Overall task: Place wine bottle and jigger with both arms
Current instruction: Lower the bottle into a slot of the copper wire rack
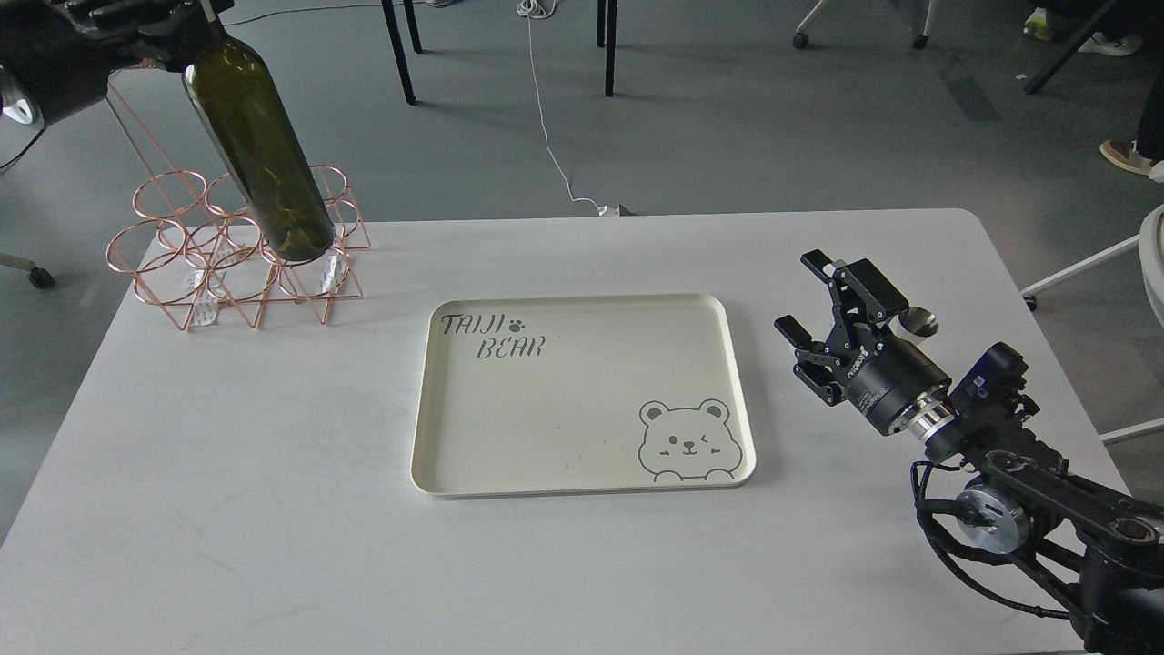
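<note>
The wine bottle [259, 146], dark olive-green, hangs tilted at the far left, its neck running up to the top edge. Its base sits at the right rings of the copper wire rack [227, 255]; I cannot tell whether it rests on them. My left gripper [168, 20] is a dark shape at the top left, closed around the bottle's neck. My right gripper [802, 296] is open and empty above the table, right of the tray. The jigger [917, 320] shows only as a shiny steel rim just behind the right gripper; the rest is hidden.
A cream tray [582, 482] printed with a bear lies in the middle of the white table [227, 473]. The rack stands at the table's back left corner. Chair legs and a cable are on the floor beyond the table.
</note>
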You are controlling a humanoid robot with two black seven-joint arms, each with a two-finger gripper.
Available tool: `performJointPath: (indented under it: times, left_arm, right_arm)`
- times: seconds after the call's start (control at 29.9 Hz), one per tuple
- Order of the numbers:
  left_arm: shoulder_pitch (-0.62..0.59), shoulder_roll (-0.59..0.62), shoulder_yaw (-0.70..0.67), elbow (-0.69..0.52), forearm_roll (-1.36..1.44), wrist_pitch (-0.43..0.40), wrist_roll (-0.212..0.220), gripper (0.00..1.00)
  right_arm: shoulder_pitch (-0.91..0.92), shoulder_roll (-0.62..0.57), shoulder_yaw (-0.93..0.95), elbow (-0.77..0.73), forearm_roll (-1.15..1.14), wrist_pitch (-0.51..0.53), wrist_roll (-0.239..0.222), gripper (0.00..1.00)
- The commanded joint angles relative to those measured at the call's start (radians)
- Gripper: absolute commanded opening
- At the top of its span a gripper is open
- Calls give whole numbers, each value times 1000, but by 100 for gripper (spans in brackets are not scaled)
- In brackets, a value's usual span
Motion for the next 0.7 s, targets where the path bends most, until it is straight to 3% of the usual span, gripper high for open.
performJointPath:
  times: [0.0, 0.67]
  left_arm:
    - [-1, -4, 1, 7, 0, 0, 0, 15]
    - [-65, -24, 90, 114, 0, 52, 0, 18]
  right_arm:
    - [-3, 0, 0, 0, 0, -1, 0, 99]
    - [-3, -3, 0, 0, 0, -1, 0, 99]
